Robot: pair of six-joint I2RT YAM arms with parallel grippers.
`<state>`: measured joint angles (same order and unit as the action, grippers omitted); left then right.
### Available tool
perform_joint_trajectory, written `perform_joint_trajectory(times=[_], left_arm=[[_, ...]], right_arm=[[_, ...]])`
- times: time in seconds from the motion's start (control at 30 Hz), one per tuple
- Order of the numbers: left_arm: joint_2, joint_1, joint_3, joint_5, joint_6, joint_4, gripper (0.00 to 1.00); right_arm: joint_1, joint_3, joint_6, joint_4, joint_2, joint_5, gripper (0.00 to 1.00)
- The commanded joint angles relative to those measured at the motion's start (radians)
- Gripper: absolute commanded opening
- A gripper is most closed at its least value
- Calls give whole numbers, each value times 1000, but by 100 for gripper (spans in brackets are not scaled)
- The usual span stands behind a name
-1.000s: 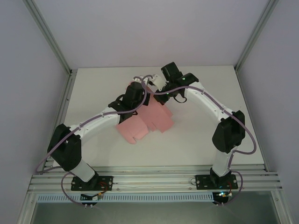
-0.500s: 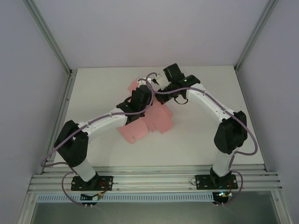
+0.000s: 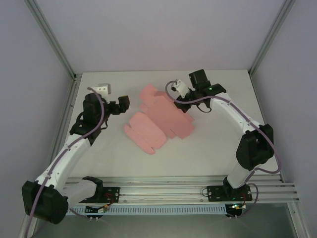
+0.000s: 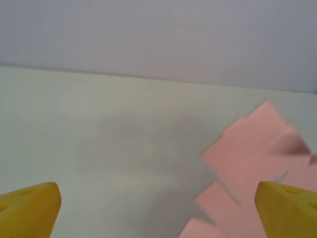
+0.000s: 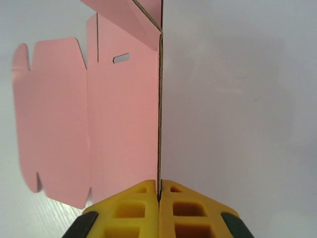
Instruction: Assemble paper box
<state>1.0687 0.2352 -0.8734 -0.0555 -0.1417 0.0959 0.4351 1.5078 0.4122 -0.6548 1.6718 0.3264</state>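
Jaws first: those of my right gripper [image 5: 159, 191] are pressed together on the thin edge of the plain pink die-cut card sheet [image 5: 124, 114], the paper box in its unfolded form. My left gripper [image 3: 122, 104] has its jaws wide apart with nothing between them; its yellow fingertips [image 4: 29, 206] hang over bare white surface [image 3: 213, 144], just left of the sheet and not touching it.

The sheet lies in the middle of the surface, a little towards the far side, with its flaps spread out to the left and near sides. From the right wrist, the pinched edge runs straight up from the jaws, and a panel at its far end looks raised along a crease. The small tab slot [image 5: 121, 58] is unfilled.

As I judge it, the job has barely started. No wall is locked, no tab is tucked, and almost all the folding is left.
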Motion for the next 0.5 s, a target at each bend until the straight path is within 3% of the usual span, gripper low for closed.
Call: perform_joint_trajectory(times=[0.0, 0.17, 0.33, 0.47], left_arm=[[29, -66, 92, -445, -9, -50, 100], [170, -131, 22, -642, 48, -59, 93], [272, -149, -58, -837, 179, -6, 84], [272, -149, -52, -881, 239, 9, 73]], right_arm=[[-23, 18, 69, -1, -29, 196, 0], [-43, 53, 164, -96, -11, 341, 0], [-50, 83, 153, -120, 4, 365, 0], [-61, 121, 140, -151, 33, 382, 0]])
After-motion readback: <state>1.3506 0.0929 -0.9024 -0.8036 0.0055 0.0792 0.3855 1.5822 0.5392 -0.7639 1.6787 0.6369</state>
